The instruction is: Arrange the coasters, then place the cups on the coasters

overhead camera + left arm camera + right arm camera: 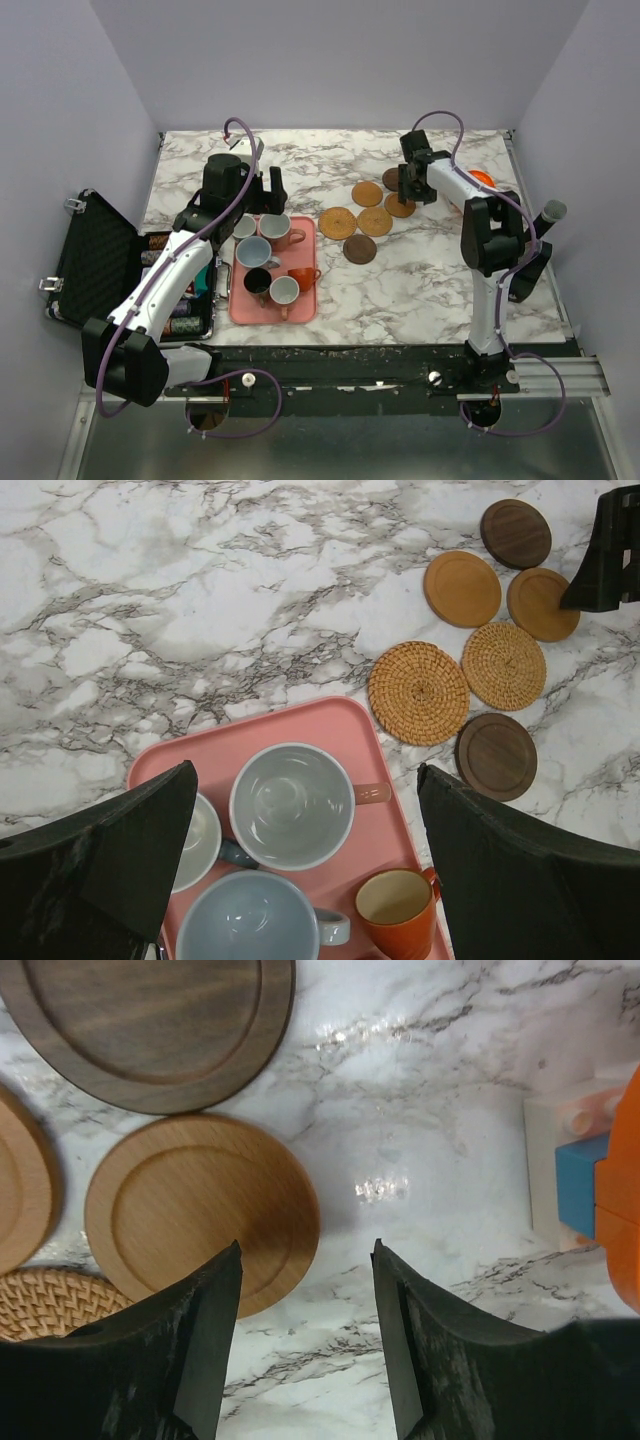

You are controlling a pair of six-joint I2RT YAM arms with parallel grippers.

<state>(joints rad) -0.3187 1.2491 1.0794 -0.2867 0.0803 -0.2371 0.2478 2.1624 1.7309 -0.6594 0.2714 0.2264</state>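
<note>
Right gripper [306, 1250] is low over the white marble table [450, 1140], jaws parted, and I see only bare marble between them. Its left finger overlaps the rim of a smooth light-brown round wooden coaster [200, 1210]; I can't confirm contact. That disc is one of the cluster of six round coasters [418, 692], dark wood, light wood and woven, lying close together right of the flat pink rectangular tray [350, 730]. The small handled cups [290, 805] all stand on the tray. Left gripper [305, 768] hangs above them, spread wide, empty.
</note>
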